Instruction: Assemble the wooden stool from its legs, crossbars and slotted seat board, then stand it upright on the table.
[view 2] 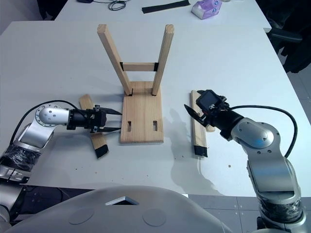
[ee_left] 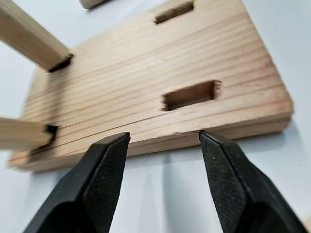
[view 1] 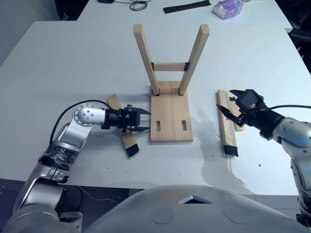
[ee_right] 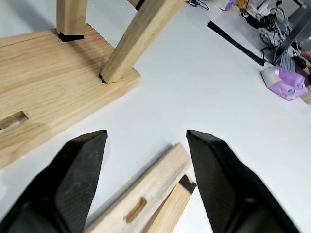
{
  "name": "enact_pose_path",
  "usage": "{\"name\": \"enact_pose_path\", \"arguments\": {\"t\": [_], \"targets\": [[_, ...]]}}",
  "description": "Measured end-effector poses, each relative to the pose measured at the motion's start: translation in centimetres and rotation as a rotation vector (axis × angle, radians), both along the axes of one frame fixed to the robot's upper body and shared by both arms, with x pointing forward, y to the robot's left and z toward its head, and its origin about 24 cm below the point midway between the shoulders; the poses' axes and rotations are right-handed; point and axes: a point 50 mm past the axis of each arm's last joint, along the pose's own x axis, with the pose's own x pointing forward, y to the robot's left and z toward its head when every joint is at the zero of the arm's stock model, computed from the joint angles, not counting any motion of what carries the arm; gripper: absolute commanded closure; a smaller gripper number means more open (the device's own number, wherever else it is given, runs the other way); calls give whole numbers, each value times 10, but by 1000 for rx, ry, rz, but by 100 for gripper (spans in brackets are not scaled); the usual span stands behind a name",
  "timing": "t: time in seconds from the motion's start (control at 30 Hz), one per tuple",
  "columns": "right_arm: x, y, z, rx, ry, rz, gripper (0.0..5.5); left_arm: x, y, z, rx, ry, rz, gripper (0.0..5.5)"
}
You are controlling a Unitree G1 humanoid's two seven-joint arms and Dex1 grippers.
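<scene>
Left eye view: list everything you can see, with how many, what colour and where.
table: one, white, under all the wood
seat board: one, pale wood, flat at the table's centre, two near slots empty
upright legs: two, pale wood, standing in the board's far slots
crossbar: one, pale wood with black ends, joining the upright legs
left loose piece: one, pale wood with a black end, lying left of the board
right loose pieces: two, pale wood, lying side by side right of the board
tissue pack: one, purple, on the far table
strip: one, black, on the far table
left pincer: one, black, open, at the board's left edge
right pincer: one, black, open, over the right loose pieces
</scene>
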Motion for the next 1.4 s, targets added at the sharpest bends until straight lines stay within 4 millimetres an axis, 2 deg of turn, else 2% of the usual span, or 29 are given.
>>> {"name": "enact_pose_path", "arguments": {"t": [0.1,0.2,0.27,0.47,0.8,1.1,1.3,1.4], "targets": [[-2,-18,4,-32,35,-41,247,-6,9,7,-22,2,73,284],[-3,-28,7,-54,47,-65,247,-28,15,3,-11,58,84,284],[-3,-28,8,-40,49,-58,247,-41,14,-2,7,90,63,284],[-1,-23,7,-27,39,-46,247,-52,6,-9,29,115,24,284],[-7,-19,3,5,22,-74,247,-64,30,-10,180,198,-65,284],[-18,-22,-7,7,76,-106,247,-54,37,-5,203,181,-44,284],[-25,-37,-17,0,150,-180,247,-47,39,2,163,144,21,284],[-26,-43,-23,13,192,-240,207,-42,33,13,77,136,75,286]]}}
